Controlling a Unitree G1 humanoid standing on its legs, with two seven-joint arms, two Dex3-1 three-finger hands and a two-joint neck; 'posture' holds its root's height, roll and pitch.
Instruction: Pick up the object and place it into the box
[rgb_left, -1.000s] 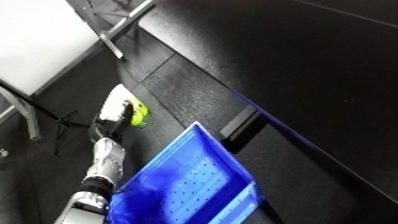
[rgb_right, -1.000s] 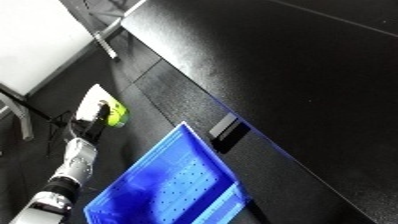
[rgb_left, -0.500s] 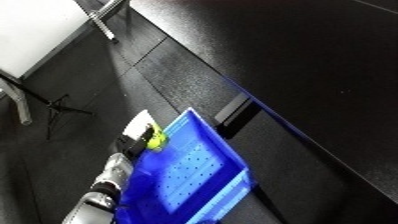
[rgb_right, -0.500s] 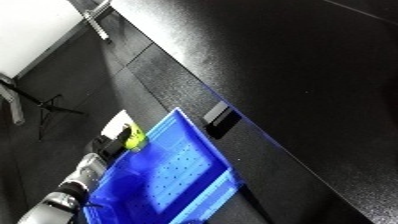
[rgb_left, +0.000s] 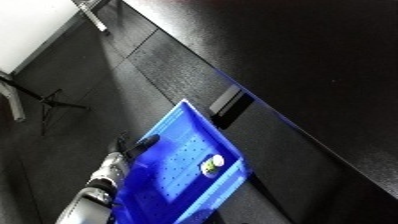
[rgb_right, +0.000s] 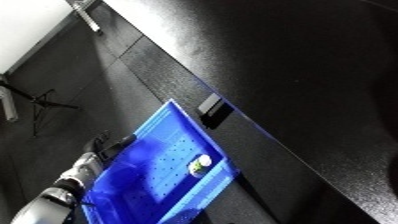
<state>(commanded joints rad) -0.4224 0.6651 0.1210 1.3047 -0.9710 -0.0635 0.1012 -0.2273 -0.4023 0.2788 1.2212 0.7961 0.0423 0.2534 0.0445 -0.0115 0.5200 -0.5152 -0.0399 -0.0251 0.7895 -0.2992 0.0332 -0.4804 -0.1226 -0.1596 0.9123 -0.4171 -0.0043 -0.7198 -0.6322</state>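
Note:
A blue bin (rgb_left: 174, 175) with a dotted floor lies at the lower middle, tilted in the view. The object (rgb_left: 211, 164), small, yellow-green and white, rests inside the bin near its right wall. It also shows in the right eye view as the object (rgb_right: 200, 164). My left hand (rgb_left: 139, 145) is at the bin's left rim, apart from the object, its fingers relaxed and holding nothing. The silver forearm (rgb_left: 96, 184) runs down to the lower left edge. My right hand shows in neither view.
A dark table top (rgb_left: 302, 70) fills the right and upper part. A small black block (rgb_left: 228, 105) sits at the table's edge just beyond the bin. On the dark floor at left stand a thin black stand (rgb_left: 55, 100) and a metal leg (rgb_left: 92, 15).
The object has left my left hand and now lies in the bin. The hand has drawn back to the bin's left rim. The camera has also shifted.

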